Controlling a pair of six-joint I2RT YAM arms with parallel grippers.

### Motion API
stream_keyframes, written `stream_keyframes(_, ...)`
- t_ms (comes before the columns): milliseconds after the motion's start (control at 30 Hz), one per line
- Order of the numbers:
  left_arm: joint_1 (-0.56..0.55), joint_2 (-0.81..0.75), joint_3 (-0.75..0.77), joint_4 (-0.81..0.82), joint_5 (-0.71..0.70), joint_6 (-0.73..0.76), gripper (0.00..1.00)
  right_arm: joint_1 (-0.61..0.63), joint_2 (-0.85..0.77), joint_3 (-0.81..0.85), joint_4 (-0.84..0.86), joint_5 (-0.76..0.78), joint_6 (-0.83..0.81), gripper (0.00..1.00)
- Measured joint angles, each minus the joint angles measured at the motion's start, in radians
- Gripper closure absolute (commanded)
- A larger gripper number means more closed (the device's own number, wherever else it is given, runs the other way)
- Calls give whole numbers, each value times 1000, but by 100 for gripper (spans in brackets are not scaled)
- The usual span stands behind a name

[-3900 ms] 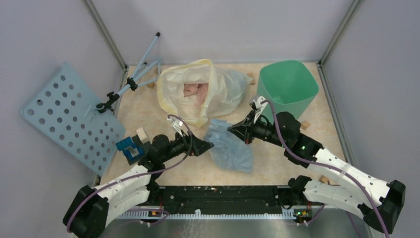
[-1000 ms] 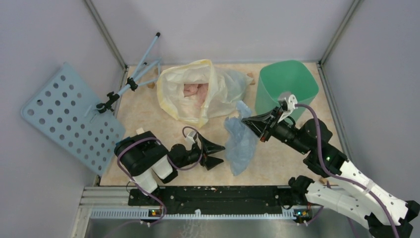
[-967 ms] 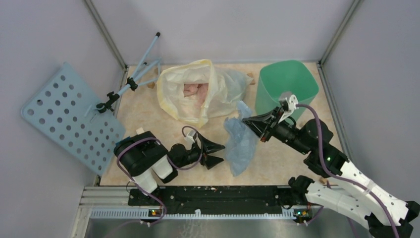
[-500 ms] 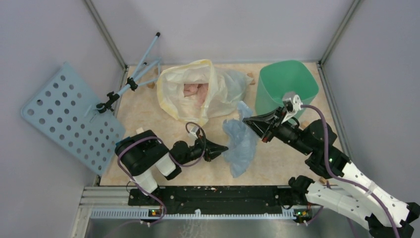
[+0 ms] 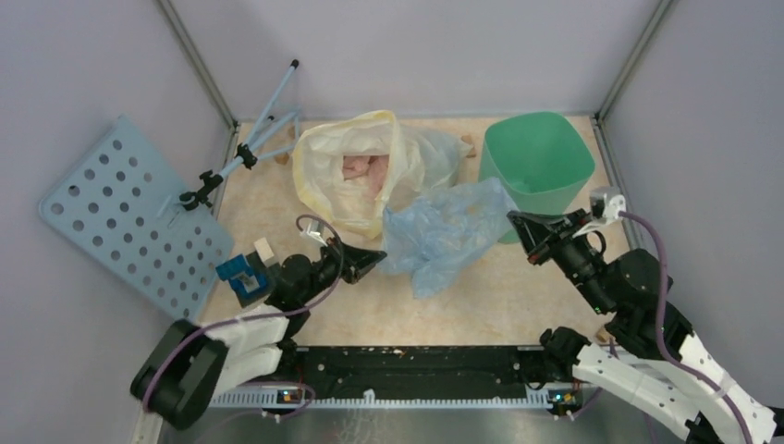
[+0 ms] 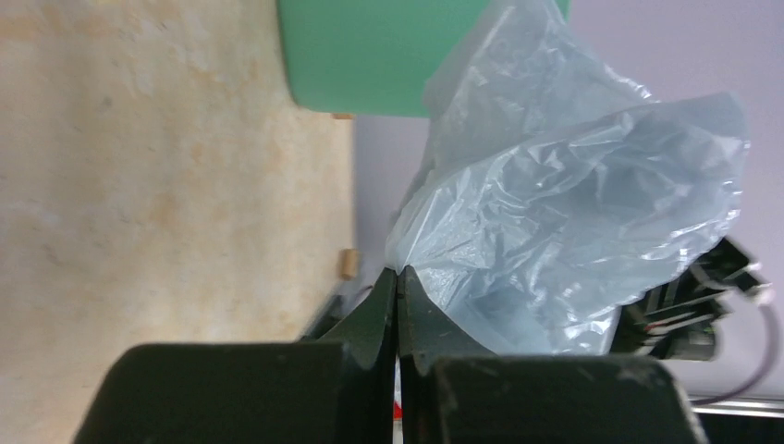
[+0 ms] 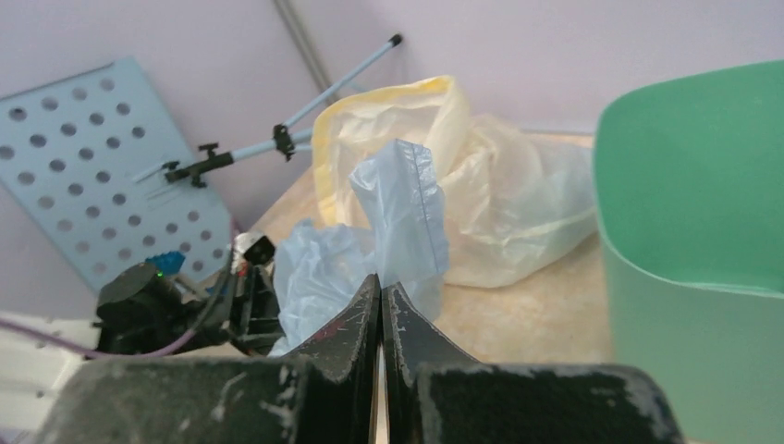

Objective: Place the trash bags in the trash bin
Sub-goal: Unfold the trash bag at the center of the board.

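Both arms have drawn apart since a second ago, spreading the pale-blue trash bag (image 5: pixel 444 236) wide.
Its left edge is pinched in the left gripper (image 5: pixel 380 253) and its right corner in the right gripper (image 5: pixel 511 218), both with jaws pressed together. The bag is stretched between them, just beside the mint-green trash bin (image 5: pixel 545 162).

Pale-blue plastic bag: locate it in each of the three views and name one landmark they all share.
Top external: the pale-blue bag lies at centre, spread between the whitish bag and the mint-green bin.
Left wrist: it fills the right half, right of and below the bin.
Right wrist: centre-left, in front of the whitish bag.
Shared landmark: the bin, which fills the right edge of the right wrist view.
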Motion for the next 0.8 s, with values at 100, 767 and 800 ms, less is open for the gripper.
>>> stream_keyframes(100,-2,-236,91,-349,-74,143,100,0,-43,-21,2,52,8,100)
stream_keyframes(767,13,-467,290,-1134,-467,502,100,3,-54,-63,-214,436,105,100)
stream_keyframes(800,13,-467,290,-1134,-464,502,100,4,-60,-63,-225,442,105,100)
